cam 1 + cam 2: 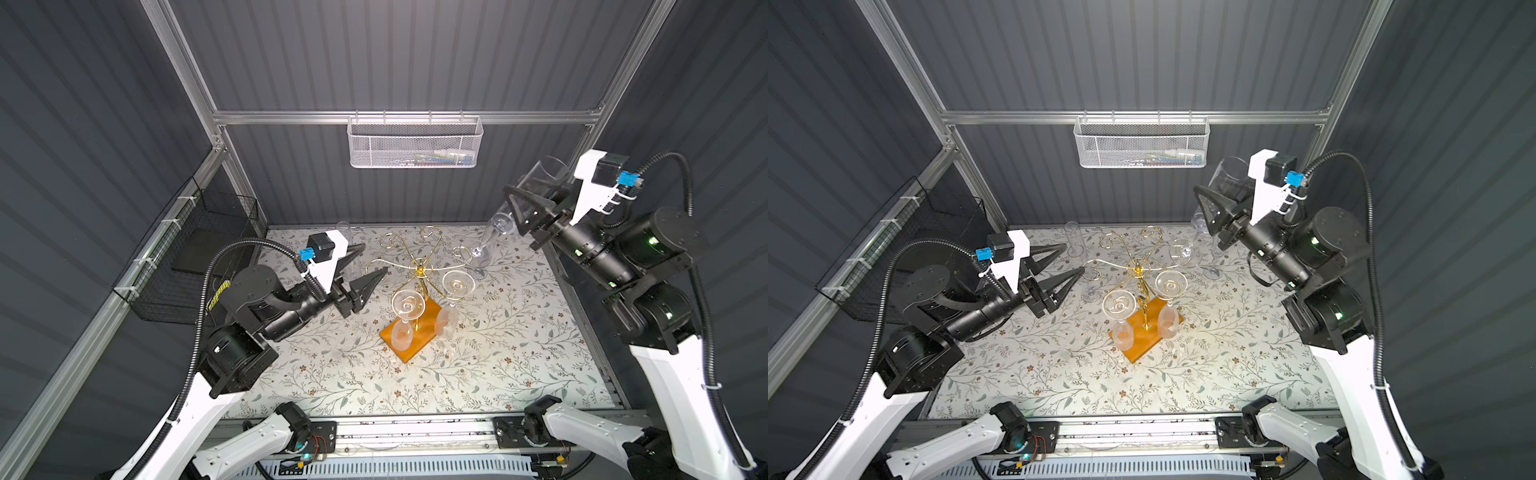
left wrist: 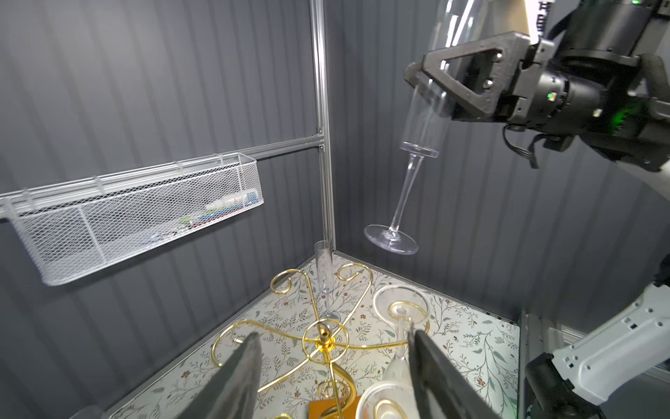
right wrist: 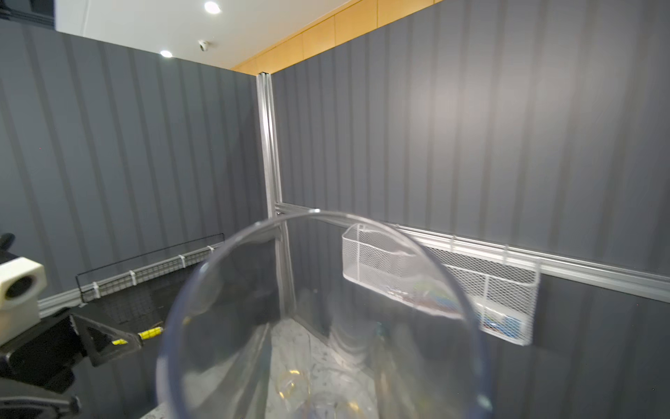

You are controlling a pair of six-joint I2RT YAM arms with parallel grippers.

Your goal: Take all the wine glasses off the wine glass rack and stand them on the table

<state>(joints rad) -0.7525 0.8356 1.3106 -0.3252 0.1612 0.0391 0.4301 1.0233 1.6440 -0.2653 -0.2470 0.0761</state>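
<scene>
The wine glass rack is a gold wire stand on an orange-brown base, mid-table. Two glasses hang upside down from its near arms. My right gripper is raised high at the right, shut on the bowl of a clear wine glass, which hangs tilted with its foot in the air. That glass's rim fills the right wrist view. My left gripper stands open and empty beside the rack's left arms.
A tall flute stands at the back left behind my left gripper, and another glass stands at the back right. A white mesh basket hangs on the back rail. On the left wall is a black wire basket.
</scene>
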